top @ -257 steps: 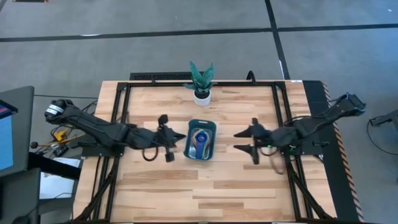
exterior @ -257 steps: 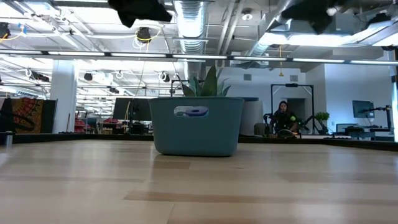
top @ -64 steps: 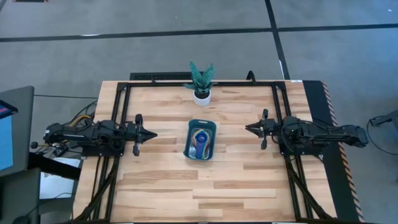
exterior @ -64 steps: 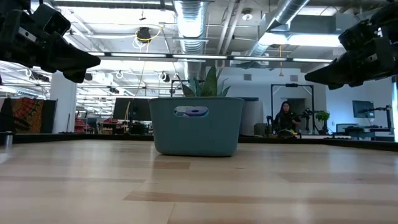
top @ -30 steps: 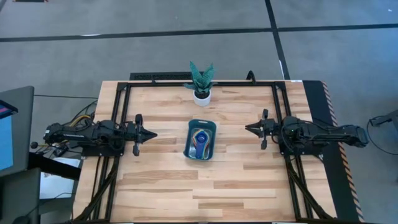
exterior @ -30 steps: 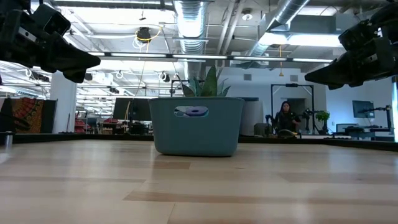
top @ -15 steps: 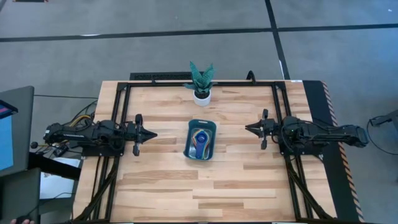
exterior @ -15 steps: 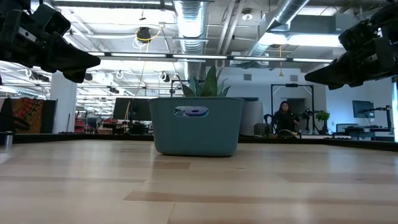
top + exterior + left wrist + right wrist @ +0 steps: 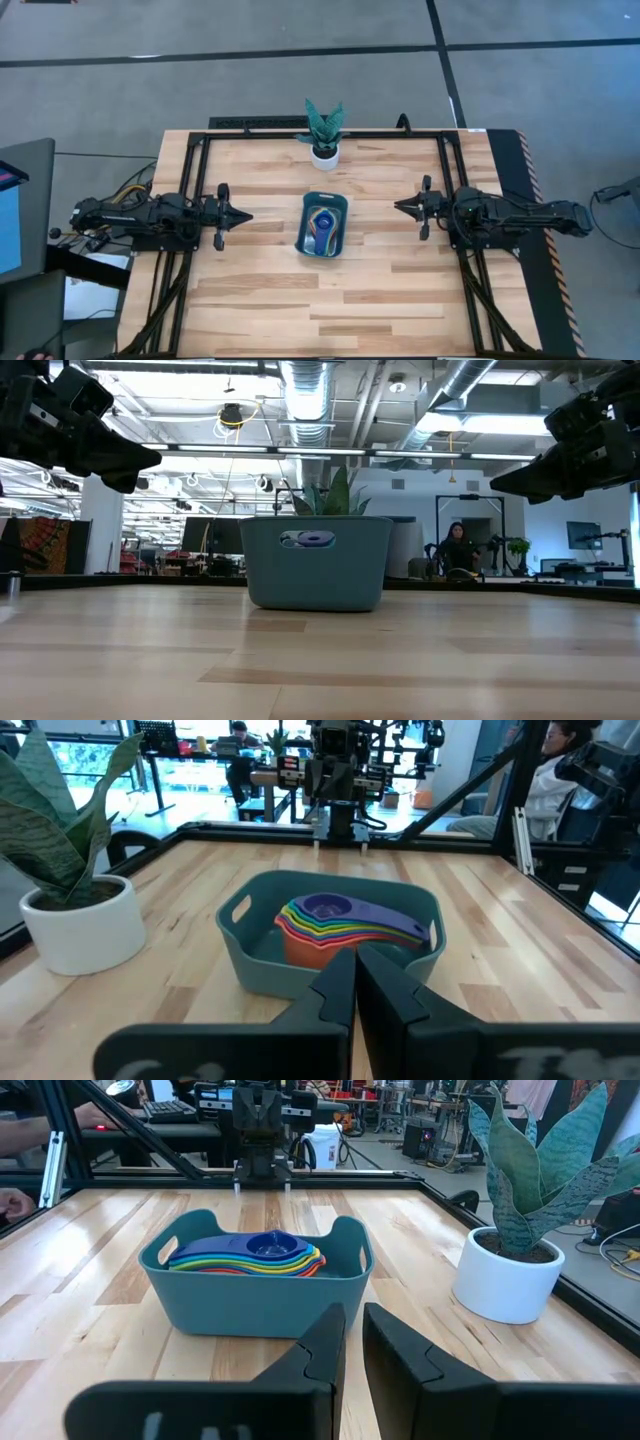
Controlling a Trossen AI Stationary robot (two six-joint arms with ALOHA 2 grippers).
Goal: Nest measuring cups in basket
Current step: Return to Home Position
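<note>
The teal basket [image 9: 322, 247] rests on its base mid-table. Inside it sit the measuring cups [image 9: 321, 221], stacked one within another with a dark blue one on top [image 9: 325, 907], their handles fanned toward one end [image 9: 200, 1252]. My left gripper [image 9: 247, 215] hovers shut above the table to the basket's left, pointing at it [image 9: 354, 958]. My right gripper [image 9: 398, 208] hovers to the basket's right, also pointing at it, its fingers a narrow slit apart with nothing between them [image 9: 353, 1315]. In the low view both grippers hang high, clear of the table [image 9: 150, 457] [image 9: 497, 485].
A white pot with a green plant [image 9: 323, 140] stands at the table's far edge, behind the basket. A black frame [image 9: 200, 150] runs along the table's left, right and far sides. People sit at desks in the room beyond [image 9: 460, 550].
</note>
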